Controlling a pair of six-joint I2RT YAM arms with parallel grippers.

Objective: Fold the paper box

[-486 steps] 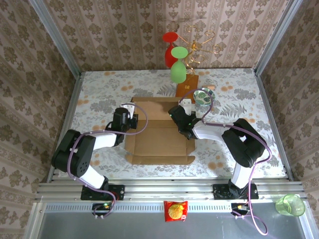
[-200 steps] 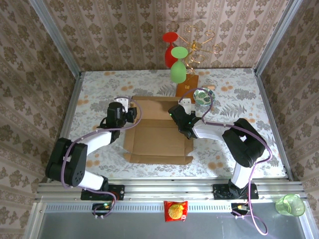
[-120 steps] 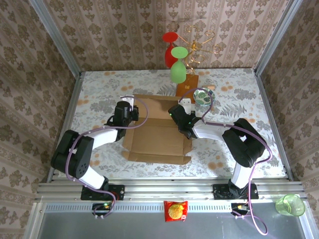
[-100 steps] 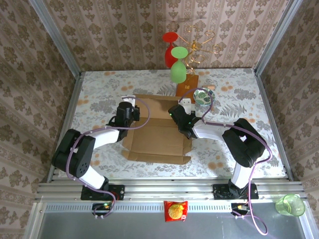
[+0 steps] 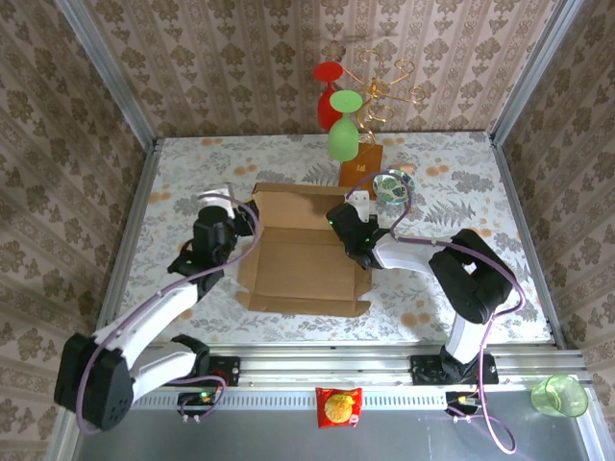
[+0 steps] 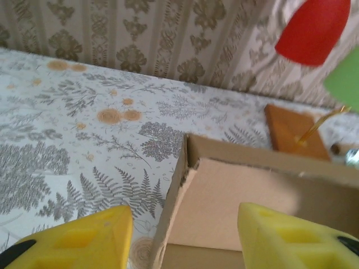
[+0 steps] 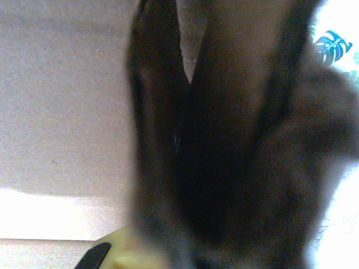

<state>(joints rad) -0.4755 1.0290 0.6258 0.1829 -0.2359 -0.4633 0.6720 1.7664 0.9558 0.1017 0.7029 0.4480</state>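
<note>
The paper box lies tan-brown in the middle of the table, its back and side walls raised. My left gripper hovers just off its back-left corner. In the left wrist view the left gripper is open, and the box's left wall runs up between the yellow fingertips without touching them. My right gripper sits at the box's right wall, shut on it. In the right wrist view that wall is a dark blur rising from the jaws, with the box floor to its left.
A wire stand on an orange-brown base holds a red glass and a green glass behind the box, with a leaf-patterned bowl beside it. Patterned walls close three sides. A snack packet and a green cup lie off the front rail.
My left gripper shut at the box's back-left corner, then opened and drew back to the left, its arm swinging outward. The right gripper has not moved.
</note>
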